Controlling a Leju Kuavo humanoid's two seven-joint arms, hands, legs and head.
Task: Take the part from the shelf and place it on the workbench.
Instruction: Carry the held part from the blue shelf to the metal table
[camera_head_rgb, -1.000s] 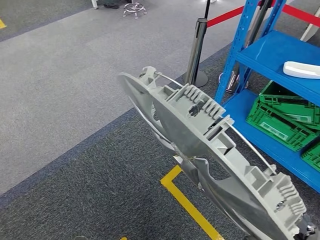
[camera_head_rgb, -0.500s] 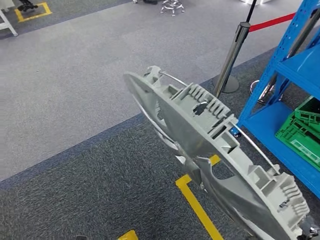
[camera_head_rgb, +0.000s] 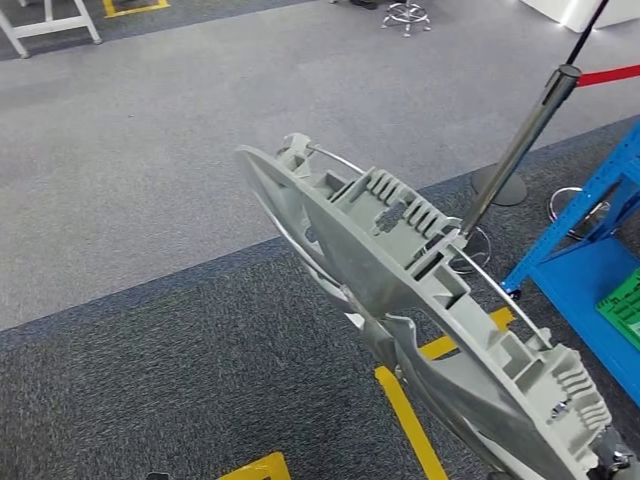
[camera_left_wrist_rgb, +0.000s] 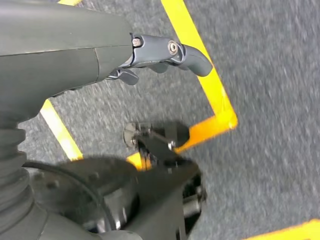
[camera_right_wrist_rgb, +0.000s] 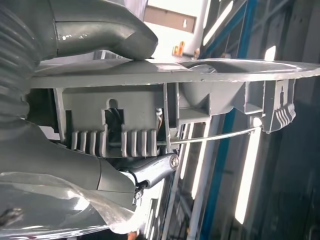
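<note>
Now the long grey ribbed plastic part (camera_head_rgb: 423, 330) is pinched by the right robot hand (camera_right_wrist_rgb: 113, 115), thumb over, fingers under, and carried high above the carpet so nothing is bumped. The left robot hand (camera_left_wrist_rgb: 166, 52) hangs spread, holding nothing.

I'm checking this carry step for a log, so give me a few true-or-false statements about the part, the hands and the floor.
1. The right hand grips the grey part. True.
2. The part lies flat on the carpet. False: it is held in the air above the carpet.
3. The left hand holds a green crate. False: it holds nothing and hangs over the floor.
4. Yellow floor lines run under the part. True.
5. The blue shelf stands at the right. True.
</note>
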